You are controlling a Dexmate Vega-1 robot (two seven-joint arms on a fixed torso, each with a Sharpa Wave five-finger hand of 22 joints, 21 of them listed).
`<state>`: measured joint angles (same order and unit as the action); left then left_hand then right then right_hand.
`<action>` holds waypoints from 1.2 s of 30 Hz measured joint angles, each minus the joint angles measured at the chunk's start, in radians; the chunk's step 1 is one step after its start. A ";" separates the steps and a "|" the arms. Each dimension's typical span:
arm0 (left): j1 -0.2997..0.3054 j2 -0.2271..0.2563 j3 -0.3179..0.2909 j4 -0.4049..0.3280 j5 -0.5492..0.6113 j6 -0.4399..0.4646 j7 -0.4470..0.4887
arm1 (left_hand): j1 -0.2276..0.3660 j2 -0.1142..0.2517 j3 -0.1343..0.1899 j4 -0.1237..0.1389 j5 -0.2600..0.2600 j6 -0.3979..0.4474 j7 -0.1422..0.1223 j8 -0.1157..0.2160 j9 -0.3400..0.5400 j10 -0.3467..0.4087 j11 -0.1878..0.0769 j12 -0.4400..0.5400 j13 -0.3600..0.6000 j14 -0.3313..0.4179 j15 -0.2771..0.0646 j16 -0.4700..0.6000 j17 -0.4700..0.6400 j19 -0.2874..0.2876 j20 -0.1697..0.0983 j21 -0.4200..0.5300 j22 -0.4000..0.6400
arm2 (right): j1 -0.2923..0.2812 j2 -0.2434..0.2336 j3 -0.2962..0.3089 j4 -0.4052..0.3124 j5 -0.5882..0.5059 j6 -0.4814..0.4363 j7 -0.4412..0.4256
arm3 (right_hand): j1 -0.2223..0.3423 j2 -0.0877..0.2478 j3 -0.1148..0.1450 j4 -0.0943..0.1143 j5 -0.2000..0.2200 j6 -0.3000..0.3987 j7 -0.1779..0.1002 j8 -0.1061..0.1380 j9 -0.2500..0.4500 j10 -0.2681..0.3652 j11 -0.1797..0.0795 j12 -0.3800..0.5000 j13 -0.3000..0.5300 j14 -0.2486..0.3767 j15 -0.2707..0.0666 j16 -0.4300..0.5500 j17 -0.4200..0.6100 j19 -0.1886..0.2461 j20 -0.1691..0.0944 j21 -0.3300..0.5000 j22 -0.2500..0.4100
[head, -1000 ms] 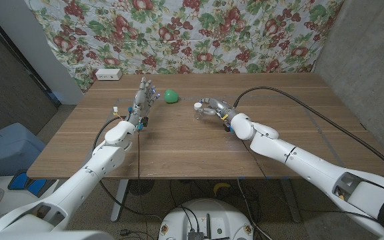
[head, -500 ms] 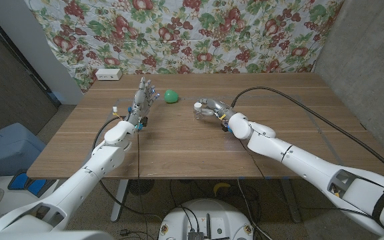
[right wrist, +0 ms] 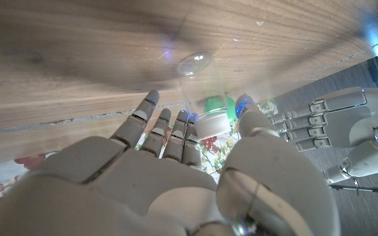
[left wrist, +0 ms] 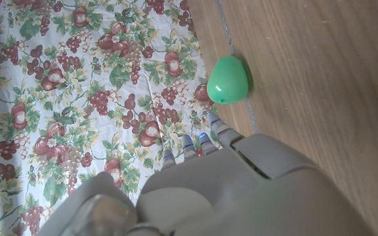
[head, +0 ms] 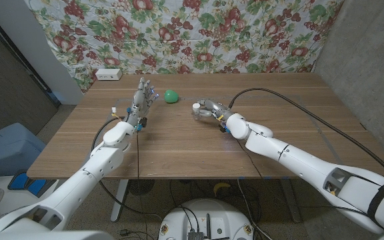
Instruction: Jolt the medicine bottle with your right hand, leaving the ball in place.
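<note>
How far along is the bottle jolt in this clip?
Done: the right hand has reached the bottle. In hand: in the right wrist view its fingers curl around the upright bottle; whether they press it cannot be told. The ball sits apart beside the left hand. Left: the jolt itself, then drawing the hand away.

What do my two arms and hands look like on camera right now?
Both arms are smooth white shells. The left hand and right hand are light grey, segmented, with blue-lit fingertips. A black cable loops across the table to the right forearm.
</note>
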<state>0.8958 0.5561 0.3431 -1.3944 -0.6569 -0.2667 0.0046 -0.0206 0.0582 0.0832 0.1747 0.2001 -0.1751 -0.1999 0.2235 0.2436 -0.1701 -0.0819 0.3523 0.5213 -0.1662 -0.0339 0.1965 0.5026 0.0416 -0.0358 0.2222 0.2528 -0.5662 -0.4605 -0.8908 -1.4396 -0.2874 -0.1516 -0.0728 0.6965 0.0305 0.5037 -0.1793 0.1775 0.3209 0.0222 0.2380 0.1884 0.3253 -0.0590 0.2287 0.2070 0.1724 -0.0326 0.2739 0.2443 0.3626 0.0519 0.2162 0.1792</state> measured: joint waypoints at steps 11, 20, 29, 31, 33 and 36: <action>0.011 0.007 -0.006 -0.012 -0.003 0.000 0.003 | 0.000 0.000 0.000 0.000 0.000 0.000 0.000 0.000 0.000 0.000 0.000 0.000 0.000 0.000 0.000 0.000 0.000 0.000 0.000 0.000 0.000 | 0.019 0.029 -0.014 0.051 0.008 0.005 0.002 | 0.031 0.015 -0.013 0.005 0.000 0.050 0.006 0.017 0.005 0.058 0.003 0.019 0.012 0.023 -0.009 0.015 0.012 0.018 -0.004 0.000 0.001; 0.020 0.013 -0.012 -0.019 -0.007 0.000 0.005 | 0.000 0.000 0.000 0.000 0.000 0.000 0.000 0.000 0.000 0.000 0.000 0.000 0.000 0.000 0.000 0.000 0.000 0.000 0.000 0.000 0.000 | 0.026 0.051 -0.021 0.087 0.016 0.024 -0.027 | 0.086 0.034 -0.042 0.011 0.000 0.199 -0.003 0.068 0.011 0.203 0.002 0.077 0.048 0.100 -0.006 0.068 0.034 0.063 -0.017 0.012 0.003; 0.023 0.015 -0.017 -0.019 -0.011 -0.002 0.002 | 0.000 0.000 0.000 0.000 0.000 0.000 0.000 0.000 0.000 0.000 0.000 0.000 0.000 0.000 0.000 0.000 0.000 0.000 0.000 0.000 0.000 | 0.022 0.065 -0.030 0.104 -0.008 0.029 -0.091 | 0.160 0.001 -0.105 0.008 -0.003 0.439 -0.013 0.188 0.024 0.469 -0.033 0.224 0.181 0.278 -0.012 0.240 0.136 0.133 -0.051 0.039 0.008; 0.023 0.015 -0.017 -0.018 -0.012 -0.003 0.000 | 0.000 0.000 0.000 0.000 0.000 0.000 0.000 0.000 0.000 0.000 0.000 0.000 0.000 0.000 0.000 0.000 0.000 0.000 0.000 0.000 0.000 | 0.020 0.068 -0.032 0.106 -0.017 0.029 -0.108 | 0.168 -0.007 -0.118 0.007 -0.002 0.465 0.003 0.210 0.028 0.497 -0.014 0.267 0.220 0.312 -0.014 0.280 0.172 0.139 -0.057 0.046 0.014; 0.023 0.015 -0.017 -0.017 -0.013 -0.003 -0.001 | 0.000 0.000 0.000 0.000 0.000 0.000 0.000 0.000 0.000 0.000 0.000 0.000 0.000 0.000 0.000 0.000 0.000 0.000 0.000 0.000 0.000 | 0.019 0.069 -0.032 0.107 -0.024 0.029 -0.119 | 0.174 -0.013 -0.125 0.006 0.001 0.494 0.018 0.227 0.028 0.520 0.009 0.306 0.251 0.340 -0.017 0.314 0.201 0.147 -0.064 0.050 0.017; 0.023 0.016 -0.018 -0.015 -0.014 -0.004 -0.003 | 0.000 0.000 0.000 0.000 0.000 0.000 0.000 0.000 0.000 0.000 0.000 0.000 0.000 0.000 0.000 0.000 0.000 0.000 0.000 0.000 0.000 | 0.015 0.071 -0.034 0.107 -0.035 0.026 -0.140 | 0.186 -0.025 -0.125 0.006 0.001 0.507 0.031 0.232 0.029 0.545 0.034 0.348 0.282 0.382 -0.018 0.350 0.230 0.153 -0.071 0.058 0.017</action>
<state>0.9189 0.5717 0.3254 -1.4092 -0.6710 -0.2708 0.0014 -0.0206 0.0582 0.0832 0.1747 0.2001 -0.1751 -0.1999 0.2235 0.2436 -0.1701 -0.0819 0.3524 0.5213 -0.1662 -0.0339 0.1965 0.5026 0.0416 -0.0358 0.2222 0.2528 -0.5512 -0.3898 -0.9251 -1.3324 -0.3225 -0.1256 -0.2124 0.8824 0.0057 0.3791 -0.1738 0.1782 0.8277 0.0530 0.4704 0.2177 0.8706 -0.0247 0.5766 0.4885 0.5548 -0.0501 0.6242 0.4740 0.5158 -0.0191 0.2742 0.1958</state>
